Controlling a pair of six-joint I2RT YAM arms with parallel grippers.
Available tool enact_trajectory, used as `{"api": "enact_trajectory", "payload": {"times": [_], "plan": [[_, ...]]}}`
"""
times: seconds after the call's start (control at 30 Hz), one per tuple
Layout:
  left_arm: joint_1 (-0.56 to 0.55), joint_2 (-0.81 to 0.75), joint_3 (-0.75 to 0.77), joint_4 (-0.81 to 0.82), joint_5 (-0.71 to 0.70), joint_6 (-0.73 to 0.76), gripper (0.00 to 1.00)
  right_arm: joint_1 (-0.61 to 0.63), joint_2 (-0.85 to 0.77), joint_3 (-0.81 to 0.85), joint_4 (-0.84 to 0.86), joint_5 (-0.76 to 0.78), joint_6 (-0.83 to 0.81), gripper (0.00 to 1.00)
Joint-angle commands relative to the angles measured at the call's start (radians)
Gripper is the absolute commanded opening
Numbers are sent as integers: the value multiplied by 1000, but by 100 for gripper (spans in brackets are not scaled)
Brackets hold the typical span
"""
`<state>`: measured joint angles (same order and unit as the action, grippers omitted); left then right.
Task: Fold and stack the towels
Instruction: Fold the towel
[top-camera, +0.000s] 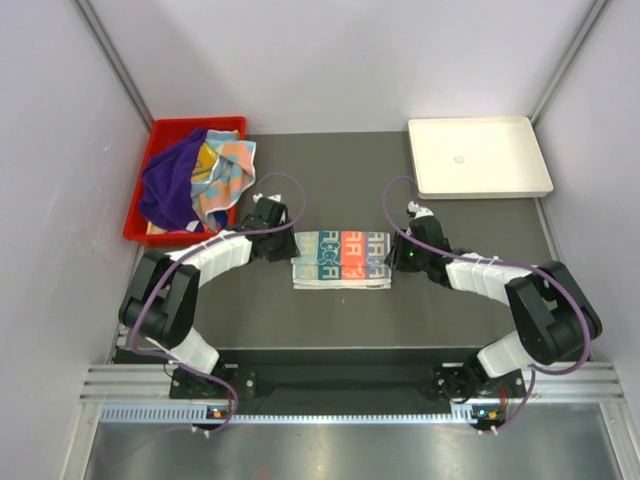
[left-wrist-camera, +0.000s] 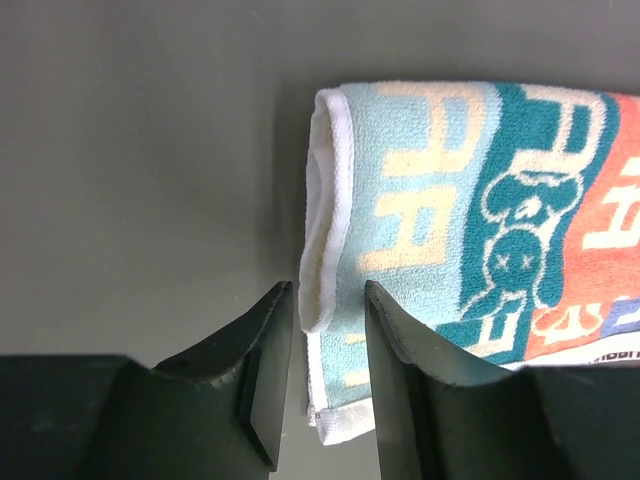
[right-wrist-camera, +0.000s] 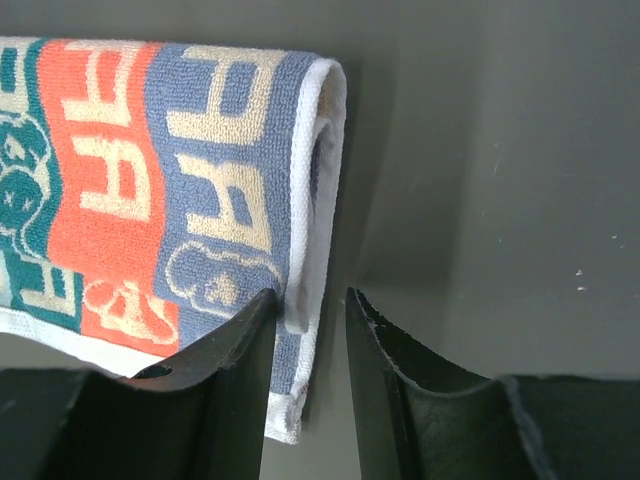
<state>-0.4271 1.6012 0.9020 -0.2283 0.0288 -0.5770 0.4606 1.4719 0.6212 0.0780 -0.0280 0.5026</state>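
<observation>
A folded towel in teal, orange and blue with big pale letters lies flat mid-table. My left gripper is at its left end; in the left wrist view the gripper is open, its jaws straddling the towel where the white hem curls up. My right gripper is at the right end. That gripper is also open around the towel's doubled edge, with the left finger resting on the cloth. A purple towel and a multicoloured towel lie bunched in the bin.
The red bin stands at the back left, close behind my left arm. A white shallow tray sits at the back right. Dark mat surrounds the folded towel, and grey walls close in both sides.
</observation>
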Motion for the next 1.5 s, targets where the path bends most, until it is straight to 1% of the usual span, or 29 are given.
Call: {"api": "enact_trajectory", "payload": {"times": [0.0, 0.37, 0.47, 0.53, 0.57, 0.67, 0.7, 0.77, 1.03, 1.1, 1.13, 1.2, 1.47], "plan": [[-1, -26, 32, -25, 16, 2, 39, 7, -38, 29, -1, -9, 13, 35], [-2, -12, 21, -16, 31, -12, 36, 30, -22, 37, 5, -29, 34, 34], [-2, -3, 21, -14, 26, -12, 35, 35, -10, 40, 5, -27, 40, 33], [-2, 2, 18, -13, 25, -12, 32, 38, -7, 44, 3, -24, 42, 31], [-2, 6, 18, -9, 25, -12, 32, 38, -7, 46, -3, -21, 42, 28], [-2, 12, 18, -8, 23, -12, 27, 38, -7, 54, -18, -12, 39, 23], [-2, 11, 18, -8, 23, -12, 27, 38, -8, 57, -24, -4, 37, 22], [-1, 14, 21, -8, 25, -11, 21, 38, -9, 63, -35, 3, 33, 19], [-2, 23, 57, -28, 31, 6, 8, 39, -21, 89, -72, 23, 10, 14], [-2, 22, 67, -32, 37, 9, 4, 39, -22, 98, -75, 23, 7, 11], [-2, 22, 71, -36, 39, 9, 3, 39, -24, 103, -75, 23, 4, 10], [-2, 17, 83, -45, 45, 14, 0, 39, -28, 113, -109, 23, -2, 7], [-2, -3, 101, -71, 80, 19, 0, 38, -58, 132, -144, 43, -9, 2]]}}
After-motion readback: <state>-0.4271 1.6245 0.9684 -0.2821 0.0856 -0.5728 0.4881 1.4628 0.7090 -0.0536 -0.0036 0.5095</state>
